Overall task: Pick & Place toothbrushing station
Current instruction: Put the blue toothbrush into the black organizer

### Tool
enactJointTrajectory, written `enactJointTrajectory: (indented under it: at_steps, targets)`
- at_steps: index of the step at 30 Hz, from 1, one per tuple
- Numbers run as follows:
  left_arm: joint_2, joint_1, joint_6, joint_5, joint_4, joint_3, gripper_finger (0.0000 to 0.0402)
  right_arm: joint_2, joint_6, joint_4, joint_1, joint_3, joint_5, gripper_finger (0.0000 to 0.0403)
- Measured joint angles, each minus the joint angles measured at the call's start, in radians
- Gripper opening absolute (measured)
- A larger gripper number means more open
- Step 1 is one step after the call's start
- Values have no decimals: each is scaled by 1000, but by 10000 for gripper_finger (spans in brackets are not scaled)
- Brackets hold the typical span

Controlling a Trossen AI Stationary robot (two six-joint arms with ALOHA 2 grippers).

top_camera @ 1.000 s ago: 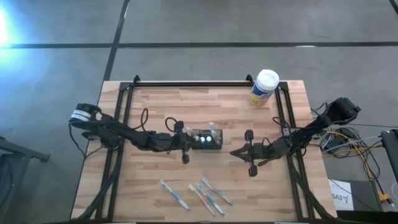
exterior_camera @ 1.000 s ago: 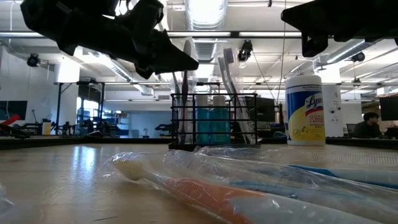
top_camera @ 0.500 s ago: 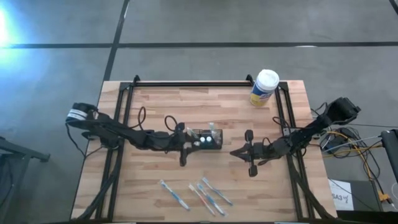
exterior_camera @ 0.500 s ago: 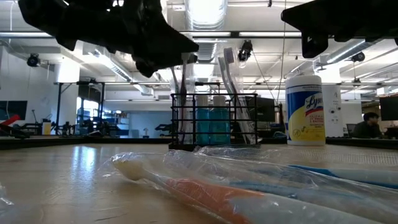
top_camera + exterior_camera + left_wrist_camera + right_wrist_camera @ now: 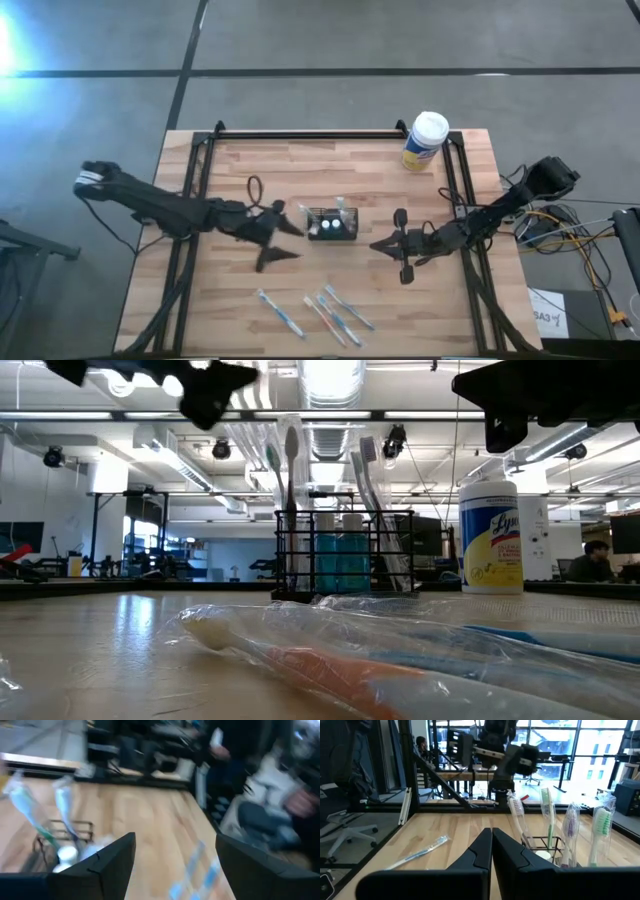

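Wooden table (image 5: 330, 175) is carrying the toothbrushing station (image 5: 331, 223) near its middle in the high view, upright toothbrushes (image 5: 341, 207) standing in it. Left gripper (image 5: 288, 241) is hanging just beside the caddy, fingers spread and grasping nothing; right gripper (image 5: 378, 246) is waiting on the other side, pinched together. Wrapped toothbrushes (image 5: 312, 311) are lying near the front edge, and a wipes canister (image 5: 424, 140) is standing at the far right corner.

Low view: the caddy (image 5: 345, 554) is sitting on the boards, canister (image 5: 491, 537) beside it.

Left wrist view: 2 splayed fingers (image 5: 107, 861) are framing wood with toothbrushes lying on it.

Right wrist view: closed fingers (image 5: 491, 851) are pointing at the caddy (image 5: 543, 846).
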Motion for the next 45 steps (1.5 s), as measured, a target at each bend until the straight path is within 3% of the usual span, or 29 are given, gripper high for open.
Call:
enactJointTrajectory:
  at_steps: [4, 9, 14, 19, 20, 26, 29, 32, 36, 42, 45]
  targets:
    - [-215, -25, 65, -2, -262, 0, 274, 0, 1, -2, 0, 0, 0, 8]
    - [-450, -60, 95, -223, -468, -14, 257, 0, 27, -2, 0, 0, 0, 8]
    - [-610, -60, 125, -345, -560, -61, 178, 0, 27, -1, 0, 0, 0, 9]
    - [-723, -60, 146, -404, -519, -184, 32, 0, 28, 0, 0, 12, 0, 8]
    - [-741, -60, 139, -405, -484, -217, 17, 0, 34, 0, 0, 15, 0, 8]
    - [-760, -60, 185, -367, -163, -434, 5, 0, 79, -2, -1, 22, 0, 8]
    - [-789, -49, 195, -358, -102, -504, 6, -2, 85, -33, -1, 43, 0, 8]
    - [-835, -22, 167, -336, -116, -513, 6, -28, 79, -177, -1, 80, 0, 8]
    - [-896, 5, 145, -293, -194, -509, 3, -93, 138, -525, -2, 197, 0, 8]
    - [-989, 14, 98, -331, -303, -494, 3, -116, 342, -1164, -1, 454, -31, 8]
    - [-1023, 14, 116, -332, -311, -487, 5, -76, 487, -1359, 0, 558, -80, 9]
